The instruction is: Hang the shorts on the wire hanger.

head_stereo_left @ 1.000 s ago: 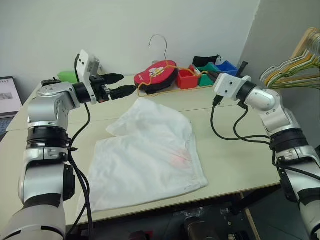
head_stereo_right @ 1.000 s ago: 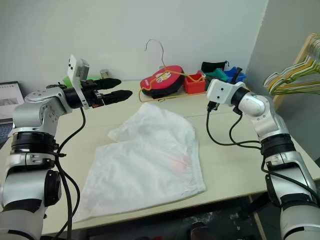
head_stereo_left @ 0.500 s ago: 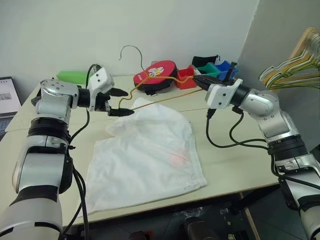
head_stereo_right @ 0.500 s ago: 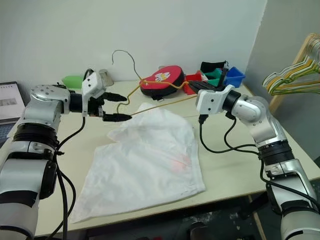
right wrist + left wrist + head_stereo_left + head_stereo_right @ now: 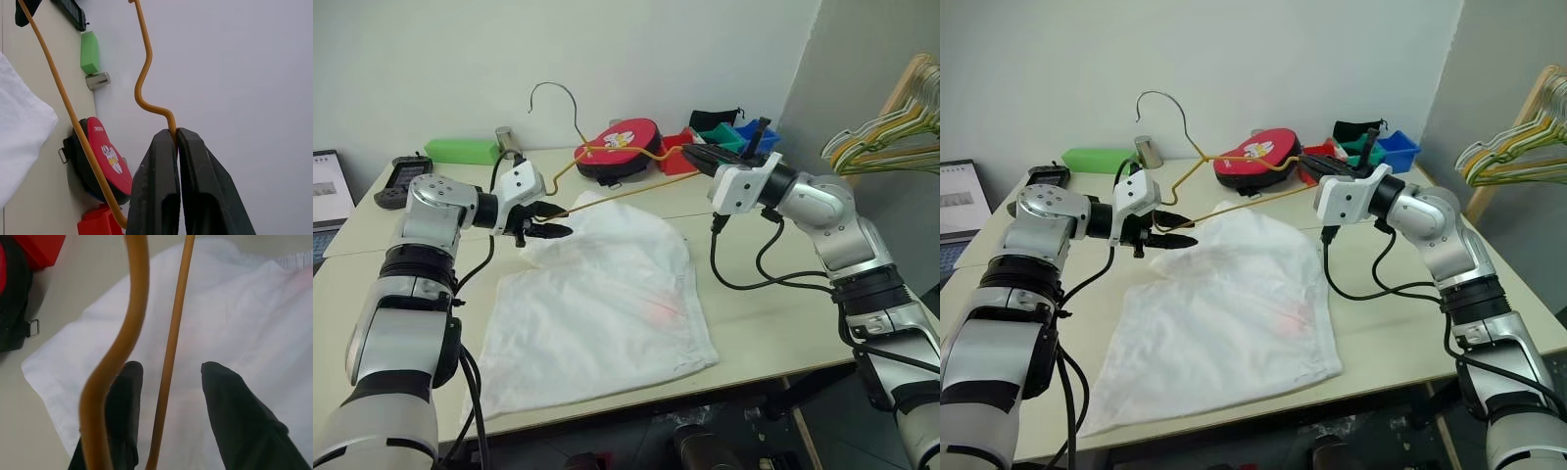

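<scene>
The shorts (image 5: 607,304) lie flat on the table (image 5: 773,323), spread from the centre toward the near edge, wrinkled, with a faint pink mark near their middle. Their far corner sits just below the left gripper.

The wire hanger (image 5: 607,191) is held in the air above the far part of the table, tilted, with its hook (image 5: 553,98) at 12 o'clock from the left gripper. Its lower bar runs from the right gripper at 3 o'clock across to the left gripper at 9 o'clock, passing just over the far edge of the shorts.

The right gripper (image 5: 176,142) has its two fingers pressed together on the wire hanger at a bend of the wire.

The left gripper (image 5: 546,220) sits at the hanger's other end, directly above the shorts' far corner. In the left wrist view its fingers (image 5: 230,411) stand partly apart with the hanger's straight bar between them. Contact with the wire cannot be confirmed.

Behind the hanger, at 12 o'clock on the table, rest a red round case (image 5: 619,147), a red bin (image 5: 677,157), a green bin (image 5: 720,137) and a blue bin (image 5: 759,132). A green block (image 5: 460,150) and a small metal cylinder (image 5: 504,139) sit at 10 o'clock. A bunch of similar wire hangers (image 5: 891,132) hangs at 2 o'clock, off the table.
</scene>
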Robot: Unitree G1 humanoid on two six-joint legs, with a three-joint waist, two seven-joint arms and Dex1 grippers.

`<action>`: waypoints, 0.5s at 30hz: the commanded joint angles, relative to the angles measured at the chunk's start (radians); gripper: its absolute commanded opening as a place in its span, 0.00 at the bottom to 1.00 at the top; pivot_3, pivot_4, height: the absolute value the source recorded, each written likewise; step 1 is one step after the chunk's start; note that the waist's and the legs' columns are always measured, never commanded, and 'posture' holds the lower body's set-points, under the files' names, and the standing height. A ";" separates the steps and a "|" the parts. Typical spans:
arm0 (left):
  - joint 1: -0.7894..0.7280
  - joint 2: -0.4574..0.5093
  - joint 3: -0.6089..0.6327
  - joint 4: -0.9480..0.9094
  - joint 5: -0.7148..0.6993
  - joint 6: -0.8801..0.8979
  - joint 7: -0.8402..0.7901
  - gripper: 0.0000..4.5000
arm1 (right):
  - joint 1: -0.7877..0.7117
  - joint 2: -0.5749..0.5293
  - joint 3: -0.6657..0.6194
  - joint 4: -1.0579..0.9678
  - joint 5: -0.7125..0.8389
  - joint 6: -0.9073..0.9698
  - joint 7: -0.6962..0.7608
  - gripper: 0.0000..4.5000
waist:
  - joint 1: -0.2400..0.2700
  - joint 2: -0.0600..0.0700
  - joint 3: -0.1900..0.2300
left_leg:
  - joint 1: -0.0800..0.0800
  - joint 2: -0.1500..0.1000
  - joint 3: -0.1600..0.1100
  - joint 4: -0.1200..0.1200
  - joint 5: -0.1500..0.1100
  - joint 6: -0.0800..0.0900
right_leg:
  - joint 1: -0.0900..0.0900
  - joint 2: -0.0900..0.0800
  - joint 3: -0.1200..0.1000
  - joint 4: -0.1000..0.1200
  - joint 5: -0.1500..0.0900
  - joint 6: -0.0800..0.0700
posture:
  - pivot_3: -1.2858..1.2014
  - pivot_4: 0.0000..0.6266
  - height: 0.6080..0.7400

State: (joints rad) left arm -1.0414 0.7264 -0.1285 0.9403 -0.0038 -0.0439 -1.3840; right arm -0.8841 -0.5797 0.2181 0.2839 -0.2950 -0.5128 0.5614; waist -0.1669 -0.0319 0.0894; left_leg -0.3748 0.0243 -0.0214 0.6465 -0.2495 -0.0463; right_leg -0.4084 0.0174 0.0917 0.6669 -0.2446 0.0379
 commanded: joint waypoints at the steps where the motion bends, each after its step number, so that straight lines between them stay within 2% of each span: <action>1: -0.014 0.003 0.031 -0.037 -0.023 0.012 0.000 0.20 | -0.026 0.003 -0.017 -0.004 -0.001 -0.009 -0.018 0.00 | 0.000 0.000 0.000 | 0.000 0.000 0.000 0.000 0.000 0.000 | 0.000 0.000 0.000 0.000 0.000 0.000 | 0.49 0.02 1.00; 5: -0.009 0.003 0.037 -0.047 -0.023 0.016 -0.004 0.03 | -0.023 0.006 -0.015 0.000 0.000 -0.002 -0.010 0.00 | 0.000 0.000 0.000 | 0.000 0.000 0.000 0.000 0.000 0.000 | 0.000 0.000 0.000 0.000 0.000 0.000 | 0.49 0.02 1.00; 6: -0.007 0.004 0.037 -0.051 -0.024 0.017 -0.006 0.01 | -0.021 0.007 -0.014 0.000 0.001 -0.001 -0.008 0.00 | 0.000 0.000 0.000 | 0.000 0.000 0.000 0.000 0.000 0.000 | 0.000 0.000 0.000 0.000 0.000 0.000 | 0.49 0.02 1.00; 12: 0.012 0.002 0.040 -0.089 -0.026 0.025 -0.006 0.01 | -0.016 0.007 -0.009 0.000 0.001 0.017 0.003 0.00 | 0.000 0.000 0.000 | 0.000 0.000 0.000 0.000 0.000 0.000 | 0.000 0.000 0.000 0.001 0.000 0.000 | 0.49 0.03 1.00; 14: 0.023 -0.001 0.030 -0.101 0.002 -0.005 0.044 0.01 | -0.010 0.003 -0.004 0.002 0.007 0.048 0.027 0.00 | 0.000 0.000 0.000 | 0.000 0.000 0.000 0.000 0.000 0.000 | 0.000 0.000 0.000 0.001 0.000 0.000 | 0.49 0.03 1.00; 15: 0.030 -0.001 0.030 -0.111 0.006 -0.008 0.056 0.00 | -0.004 -0.001 0.004 0.000 0.016 0.078 0.061 0.06 | 0.001 0.000 0.000 | 0.001 0.000 0.000 0.000 0.000 0.000 | 0.000 0.000 0.000 0.002 0.000 0.000 | 0.49 0.03 1.00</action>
State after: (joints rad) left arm -1.0022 0.7196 -0.1190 0.8719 0.0014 -0.0351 -1.3751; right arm -0.8841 -0.5757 0.2196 0.3050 -0.2989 -0.4744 0.5766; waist -0.1663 -0.0319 0.0894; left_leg -0.3742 0.0245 -0.0217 0.6473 -0.2494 -0.0463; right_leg -0.4084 0.0174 0.0920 0.6693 -0.2446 0.0378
